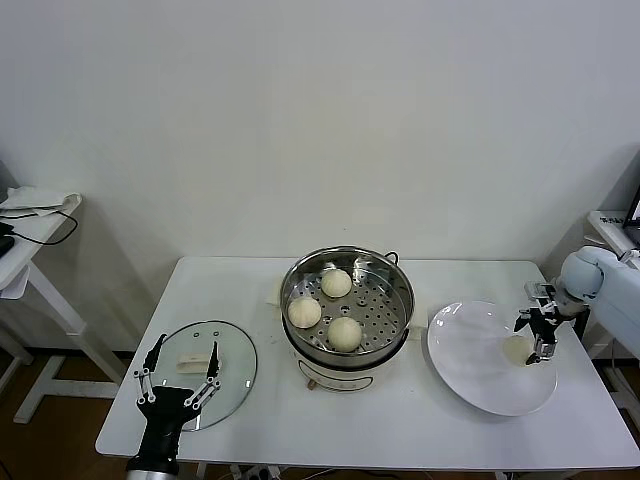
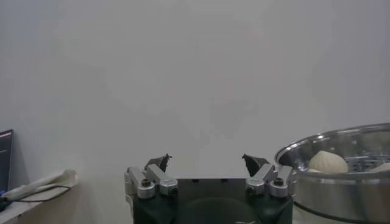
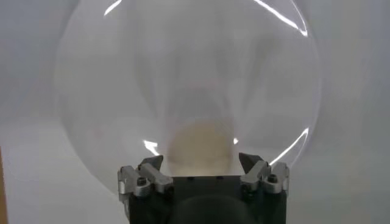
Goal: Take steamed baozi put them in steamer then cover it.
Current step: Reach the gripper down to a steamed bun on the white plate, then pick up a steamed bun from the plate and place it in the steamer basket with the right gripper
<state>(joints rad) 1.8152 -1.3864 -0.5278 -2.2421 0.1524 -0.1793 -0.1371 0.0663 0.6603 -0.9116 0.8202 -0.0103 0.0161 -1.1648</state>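
A plain pale wall is seen behind a white table, with side furniture at either edge.

The wall is unbroken and evenly lit, without marked shadows, and it fills the space ahead of the left jaws. The table is rectangular with rounded corners and a smooth white top; its far edge is set close to the wall. Out beyond the left jaws, a white side stand on slanted legs is placed, and a dark cable is draped across its top. Brownish floor is visible beneath that stand. Out beyond the right jaws, part of another pale surface is cut off at the edge.
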